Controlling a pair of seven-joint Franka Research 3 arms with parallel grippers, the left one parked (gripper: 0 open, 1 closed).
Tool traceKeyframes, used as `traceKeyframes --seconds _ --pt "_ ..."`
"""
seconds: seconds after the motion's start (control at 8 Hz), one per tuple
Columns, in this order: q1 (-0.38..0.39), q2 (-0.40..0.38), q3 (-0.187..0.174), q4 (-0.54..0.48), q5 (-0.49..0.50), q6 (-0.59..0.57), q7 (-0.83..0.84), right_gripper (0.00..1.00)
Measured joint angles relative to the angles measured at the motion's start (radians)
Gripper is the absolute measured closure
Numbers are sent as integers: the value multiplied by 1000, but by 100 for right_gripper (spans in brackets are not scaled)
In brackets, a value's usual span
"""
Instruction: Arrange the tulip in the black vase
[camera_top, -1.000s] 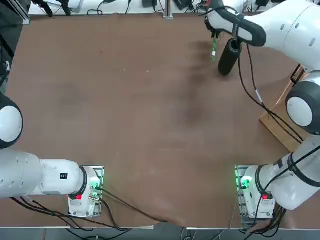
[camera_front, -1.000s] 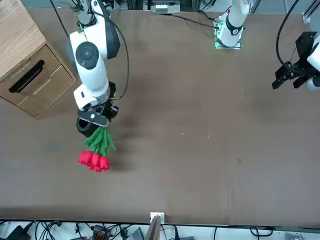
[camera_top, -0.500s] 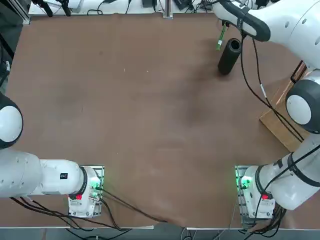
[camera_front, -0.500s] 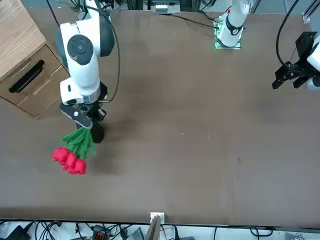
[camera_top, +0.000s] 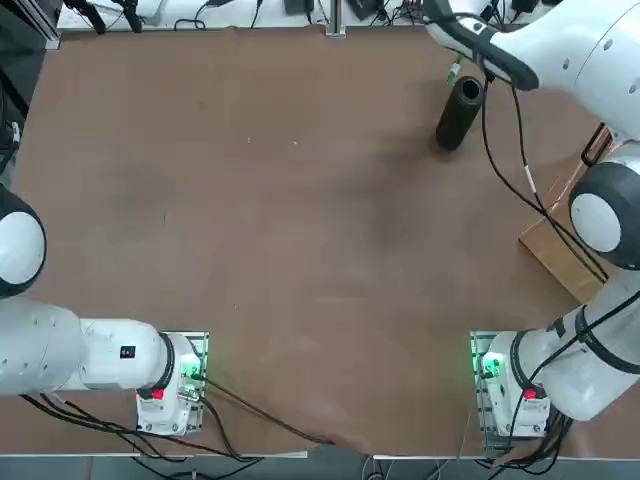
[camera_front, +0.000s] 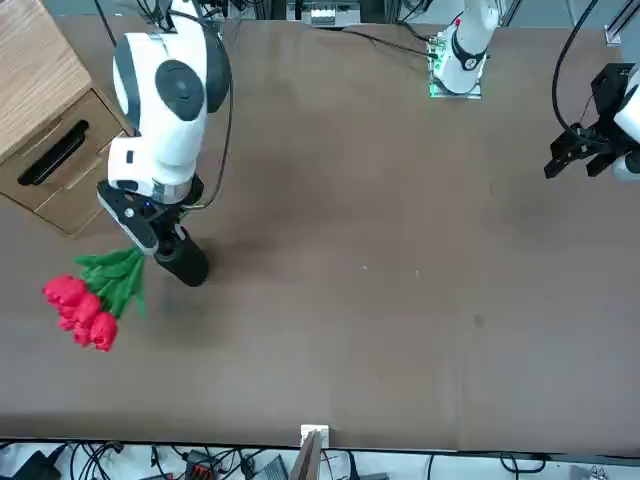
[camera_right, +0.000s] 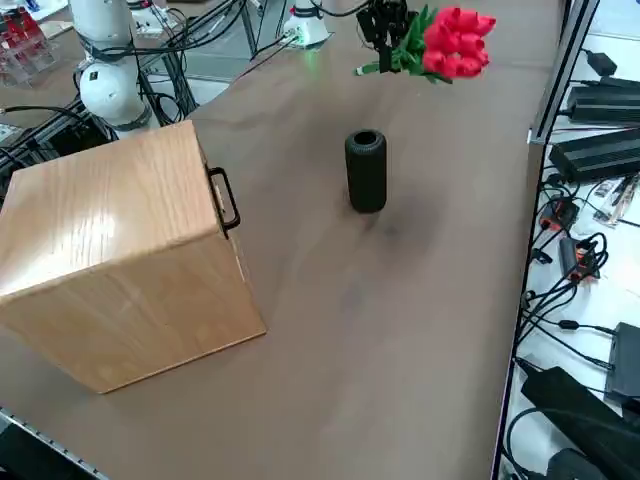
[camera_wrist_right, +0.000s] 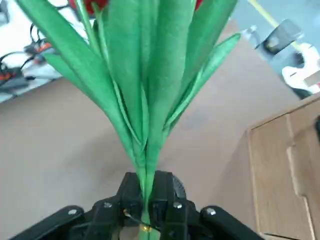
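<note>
The right arm's black two-finger gripper (camera_wrist_right: 149, 212), its jaws clamping on the green stem, is carrying the small bunch of red tulip blooms with narrow green leaves (camera_right: 457, 42) above the brown counter (camera_top: 280, 250), while the slim matte black cylindrical vase (camera_right: 366, 172) is standing upright near it. The carrying step seems to be in hand, the next move calling for bringing the stem's end over the round mouth, upright, before lowering.
</note>
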Motion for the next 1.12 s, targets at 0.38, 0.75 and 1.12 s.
traceKeyframes --seconds 0.38,0.75,1.12 --pt "24 19 2 1 -151 -60 279 90" --pt "33 64 3 1 -280 -177 382 90" --pt "37 139 4 2 -373 -264 475 90"
